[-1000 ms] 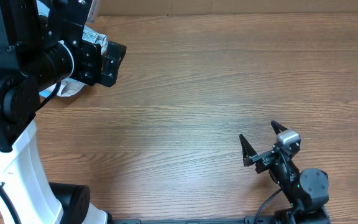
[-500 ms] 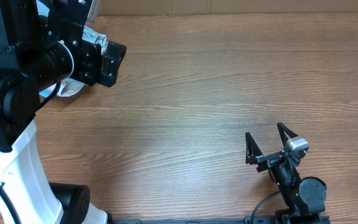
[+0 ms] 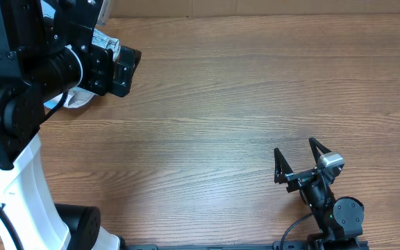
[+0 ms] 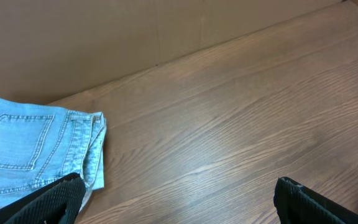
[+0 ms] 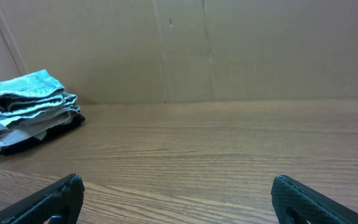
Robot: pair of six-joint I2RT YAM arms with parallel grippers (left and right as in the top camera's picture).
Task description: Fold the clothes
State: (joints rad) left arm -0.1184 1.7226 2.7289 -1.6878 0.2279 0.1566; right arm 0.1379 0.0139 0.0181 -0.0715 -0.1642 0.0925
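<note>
The wooden table (image 3: 207, 104) runs up to a brown cardboard wall (image 5: 241, 50) at its far edge, and everything is placed here by that wall.

The jeans (image 4: 30, 149) lie on the tabletop close to the foot of the wall, toward its left end. They are light blue faded denim, already folded into a flat bundle. The left wrist view shows a stitched back pocket facing up and the waistband, with the folded layers showing along the side of the bundle. From the right wrist view the jeans (image 5: 30, 99) sit on top of a small pile. Beneath them are a paler layer and a dark layer, and what these are cannot be told. The pile sits just in front of the wall.

The left gripper (image 4: 179, 205) hangs high above the table, well clear of the jeans. Its jaws are spread wide and nothing is between them. One finger shows above the near corner of the denim, and it does not touch the cloth.

The right gripper (image 3: 297, 156) is well apart from the wall, at the table's opposite edge and toward the right. Its two fingers (image 3: 278, 165) are splayed apart and hold nothing. Bare wood lies between it and the wall, and the jeans are far off to its left.
</note>
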